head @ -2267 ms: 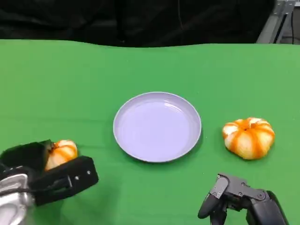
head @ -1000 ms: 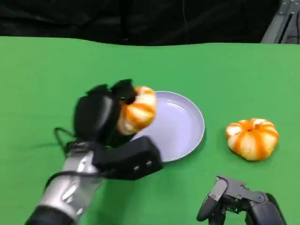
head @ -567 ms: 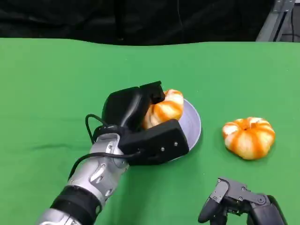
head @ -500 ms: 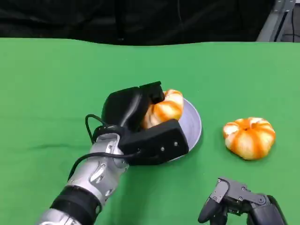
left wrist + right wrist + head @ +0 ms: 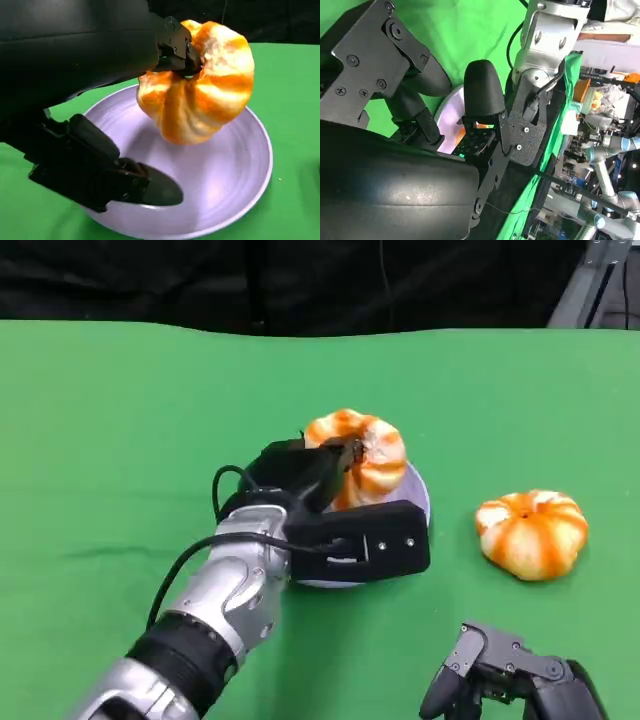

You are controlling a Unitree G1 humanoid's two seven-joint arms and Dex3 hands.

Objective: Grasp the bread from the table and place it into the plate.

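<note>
Nearest me, my right hand (image 5: 510,680) is held still above the near edge of the table (image 5: 110,420), its fingers curled inward with nothing in them that I can see; it takes no part in this step.

Further out, my left hand (image 5: 335,505) reaches over the plate (image 5: 418,502) with its fingers spread open and the bread (image 5: 362,448) stuck on the upper one only. In the left wrist view the bread (image 5: 197,82) hangs at the tip of my upper finger, clear of the plate's (image 5: 250,185) floor and roughly over its middle. The one relation that matters is therefore vertical: the bread lies out at my upper fingertip and the dish directly under the bread, with a visible gap between them. The bun is round and lobed, with no real long axis, so I judge its turn will not matter when it lands.

The rim is low and the floor bare, so there is room all round to set the bread down. My lower finger (image 5: 115,177) lies just above the near part of the dish and should be kept from catching the rim.

Off to the right, well apart from the plate, a second bread (image 5: 531,533) sits on the table. Beyond, green cloth runs to the dark far edge.
</note>
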